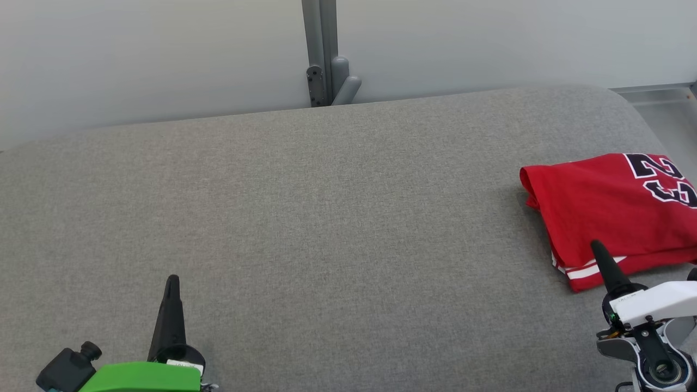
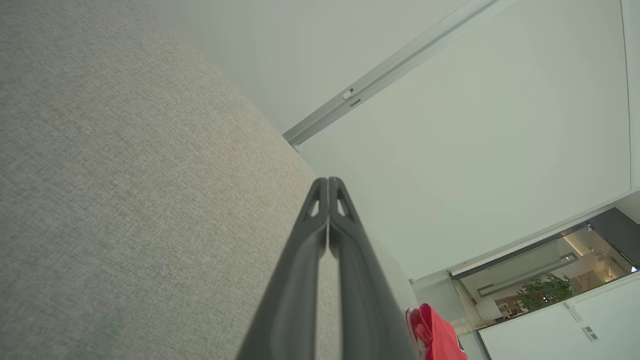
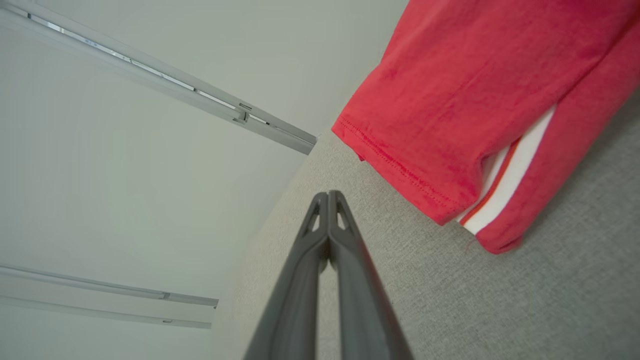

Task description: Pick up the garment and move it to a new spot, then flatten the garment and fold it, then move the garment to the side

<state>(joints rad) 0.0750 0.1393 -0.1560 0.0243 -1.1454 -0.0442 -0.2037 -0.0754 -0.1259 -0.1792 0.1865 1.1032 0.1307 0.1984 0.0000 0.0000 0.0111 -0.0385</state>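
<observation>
Garment (image 1: 610, 212) folded, head view shows numerals (image 1: 661, 177), left wrist perhaps its edge (image 2: 436, 332)

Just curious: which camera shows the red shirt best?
Head view: the folded red shirt lies almost whole on the grey surface, number visible. Right wrist view gives a close hem corner; left wrist view, a small red edge.

My left gripper (image 1: 173, 282), long black tapering fingers (image 1: 169, 321), the bright green wrist cover (image 1: 144, 377) I wear, black knob (image 1: 90, 350) beside it, my right gripper (image 1: 595, 246), white casing (image 1: 659, 302), round black joint (image 1: 664, 370).
</observation>
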